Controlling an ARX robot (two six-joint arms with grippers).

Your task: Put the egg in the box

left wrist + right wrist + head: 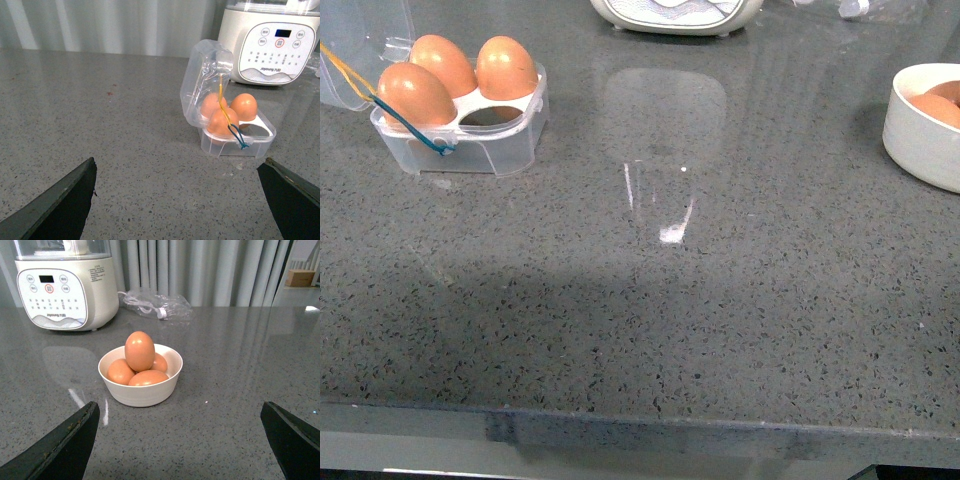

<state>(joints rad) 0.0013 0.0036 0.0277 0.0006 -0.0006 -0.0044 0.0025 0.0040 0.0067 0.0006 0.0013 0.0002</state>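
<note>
Grey speckled tabletop [720, 330] spreads wide. Left gripper [177, 167] and right gripper [180, 407] hang above it, both sets of jaws spread wide, nothing held. White bowl [142, 392] sits far right, the egg [139, 350] perched atop three others [148, 378]. Box [470, 140] far left, lid up, three boxed eggs [506, 67] inside, the near-right slot bare.
</note>
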